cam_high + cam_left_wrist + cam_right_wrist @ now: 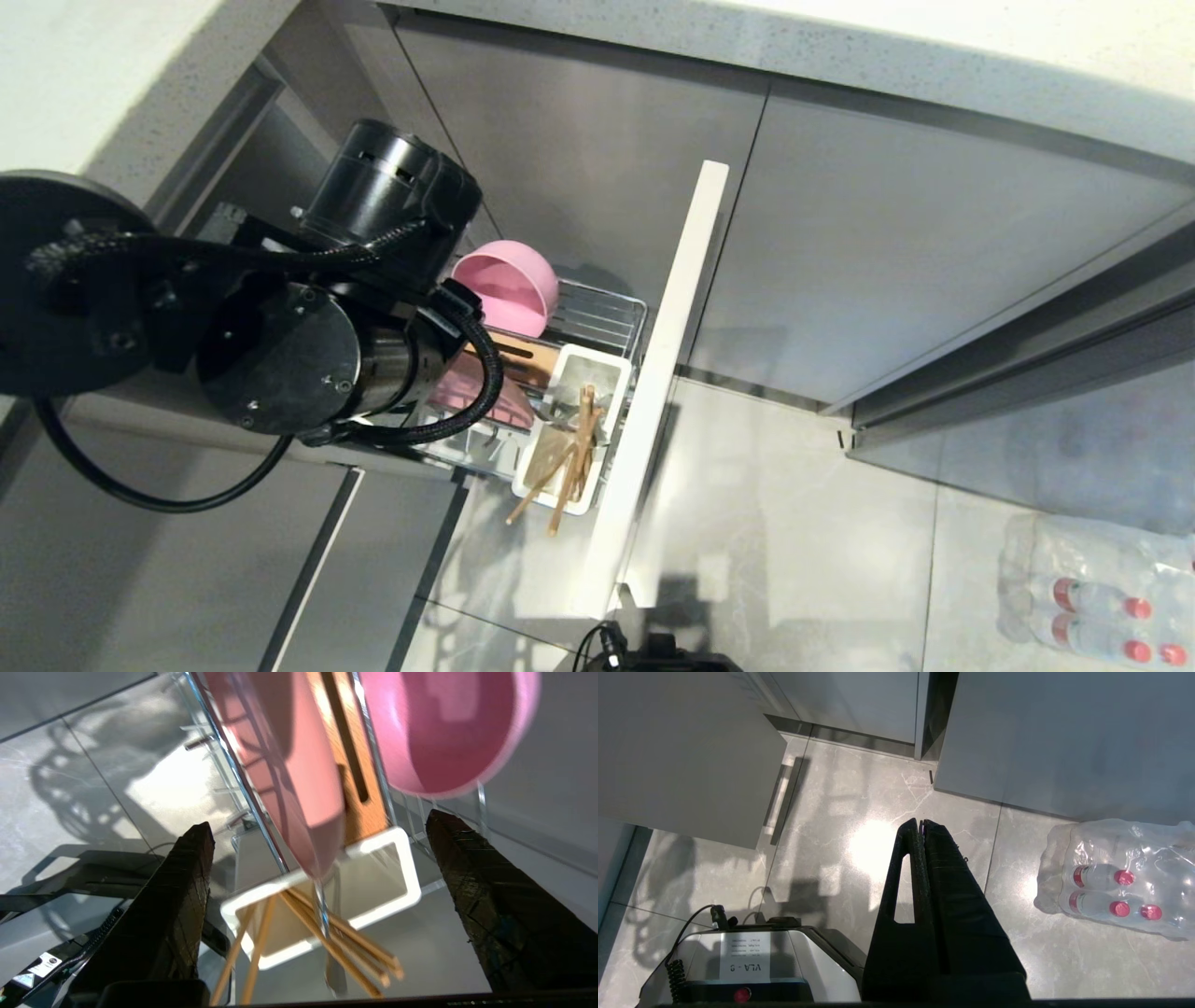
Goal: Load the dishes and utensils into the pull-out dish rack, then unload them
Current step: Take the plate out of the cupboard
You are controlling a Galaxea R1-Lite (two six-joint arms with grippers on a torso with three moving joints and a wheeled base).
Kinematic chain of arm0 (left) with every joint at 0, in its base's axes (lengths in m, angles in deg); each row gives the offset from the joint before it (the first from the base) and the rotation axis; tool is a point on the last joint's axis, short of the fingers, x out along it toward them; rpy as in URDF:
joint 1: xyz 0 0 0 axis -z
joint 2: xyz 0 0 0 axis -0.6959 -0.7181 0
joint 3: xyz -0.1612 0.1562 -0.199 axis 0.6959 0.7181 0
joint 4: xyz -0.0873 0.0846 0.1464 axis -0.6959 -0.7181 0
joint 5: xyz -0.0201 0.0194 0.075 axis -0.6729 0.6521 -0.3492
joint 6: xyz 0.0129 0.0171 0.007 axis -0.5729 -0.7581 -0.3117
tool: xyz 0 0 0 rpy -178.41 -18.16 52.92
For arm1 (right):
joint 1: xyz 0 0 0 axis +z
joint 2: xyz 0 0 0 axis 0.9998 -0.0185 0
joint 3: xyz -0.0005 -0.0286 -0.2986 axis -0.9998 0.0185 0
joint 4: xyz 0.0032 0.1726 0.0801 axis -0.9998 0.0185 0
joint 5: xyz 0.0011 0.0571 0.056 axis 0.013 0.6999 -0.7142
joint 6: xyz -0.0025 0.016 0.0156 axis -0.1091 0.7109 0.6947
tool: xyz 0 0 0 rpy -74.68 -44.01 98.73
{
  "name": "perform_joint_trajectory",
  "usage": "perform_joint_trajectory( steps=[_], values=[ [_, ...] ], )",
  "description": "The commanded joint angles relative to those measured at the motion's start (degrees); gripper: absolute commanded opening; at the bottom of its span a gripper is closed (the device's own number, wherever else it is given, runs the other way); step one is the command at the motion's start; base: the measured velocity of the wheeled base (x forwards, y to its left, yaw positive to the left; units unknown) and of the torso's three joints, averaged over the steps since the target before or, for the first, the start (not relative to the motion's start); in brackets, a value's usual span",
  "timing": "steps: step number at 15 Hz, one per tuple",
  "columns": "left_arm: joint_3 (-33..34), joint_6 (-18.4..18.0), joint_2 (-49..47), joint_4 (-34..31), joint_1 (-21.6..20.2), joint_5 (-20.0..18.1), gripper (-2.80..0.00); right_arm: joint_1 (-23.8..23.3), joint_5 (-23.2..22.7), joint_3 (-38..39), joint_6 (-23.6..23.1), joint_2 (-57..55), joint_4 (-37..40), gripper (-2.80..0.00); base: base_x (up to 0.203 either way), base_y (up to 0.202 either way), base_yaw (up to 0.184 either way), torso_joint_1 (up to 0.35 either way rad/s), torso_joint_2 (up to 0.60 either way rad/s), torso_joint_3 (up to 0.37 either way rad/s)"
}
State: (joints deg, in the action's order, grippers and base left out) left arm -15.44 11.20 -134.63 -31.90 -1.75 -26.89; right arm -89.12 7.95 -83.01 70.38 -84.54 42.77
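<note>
The pull-out dish rack (611, 313) stands out from the cabinet behind its pale front panel (667, 373). In it, the pink bowl (504, 285) rests on edge and the pink plate (471, 390) stands half hidden by my left arm (280, 355). Chopsticks (560, 471) stick out of the white utensil cup (607, 369). My left gripper (317, 820) is open above the rack, its fingers (187, 872) apart from the plate (289, 765), the bowl (444, 732), the cup (411, 868), the chopsticks (345, 942) and the spoon (334, 975). My right gripper (921, 822) hangs shut over the floor.
Grey cabinet fronts (915, 243) and a pale countertop (840, 56) surround the rack. A wrapped pack of water bottles (1092, 597) lies on the tiled floor at the right. The robot's base (752, 961) sits below the right gripper.
</note>
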Motion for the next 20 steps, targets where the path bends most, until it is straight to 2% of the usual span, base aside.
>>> perform_joint_trajectory(
  steps=[1, 9, 15, 16, 20],
  values=[
    [-0.01, 0.59, -1.65, -0.01, -1.18, 0.21, 0.0, 0.01, 0.04, 0.0, 0.01, 0.0, 0.0, -2.8, 0.0, 0.0, 0.0, 0.0, 0.0, 0.0],
    [0.52, 0.61, -4.82, 2.59, -4.57, -0.26, 0.0, 0.01, 0.02, 0.0, 0.01, -0.07, -0.02, -2.8, 0.0, 0.0, 0.0, 0.0, 0.0, 0.0],
    [0.7, 0.61, -5.35, 2.8, -4.61, -0.17, 0.0, 0.01, -0.03, 0.0, 0.01, -0.01, 0.03, -2.8, 0.0, 0.0, 0.0, 0.0, 0.0, 0.0],
    [0.7, 0.61, -5.35, 3.03, -4.65, -0.17, -2.8, 0.01, -0.03, 0.0, 0.01, 0.01, -0.02, -2.8, 0.0, 0.0, 0.0, 0.0, 0.0, 0.0],
    [1.05, 0.61, -5.26, 4.42, -4.38, -0.17, -2.8, 0.01, 0.03, 0.0, 0.01, 0.01, -0.03, -2.8, 0.0, 0.0, 0.0, 0.0, 0.0, 0.0]
  ],
)
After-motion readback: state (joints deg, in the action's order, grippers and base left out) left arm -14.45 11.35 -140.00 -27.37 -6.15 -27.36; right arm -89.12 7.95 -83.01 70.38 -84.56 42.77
